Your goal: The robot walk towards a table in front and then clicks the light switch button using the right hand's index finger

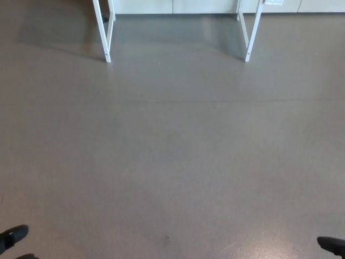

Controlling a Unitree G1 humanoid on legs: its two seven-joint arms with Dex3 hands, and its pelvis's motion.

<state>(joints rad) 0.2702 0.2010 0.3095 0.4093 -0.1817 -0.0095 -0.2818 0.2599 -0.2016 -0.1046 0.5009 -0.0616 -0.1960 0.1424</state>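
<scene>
Two white legs of the table stand far ahead at the top of the head view, one at the left (103,32) and one at the right (252,31). Its top and the light switch are out of frame. A small black part of my left hand (13,237) shows at the bottom left corner. The tip of my right hand (331,245) shows at the bottom right corner. Too little of either hand is in view to read its fingers.
Grey floor (172,151) stretches from me to the table legs. A pale wall base or cabinet front (178,6) runs along the top edge behind the legs.
</scene>
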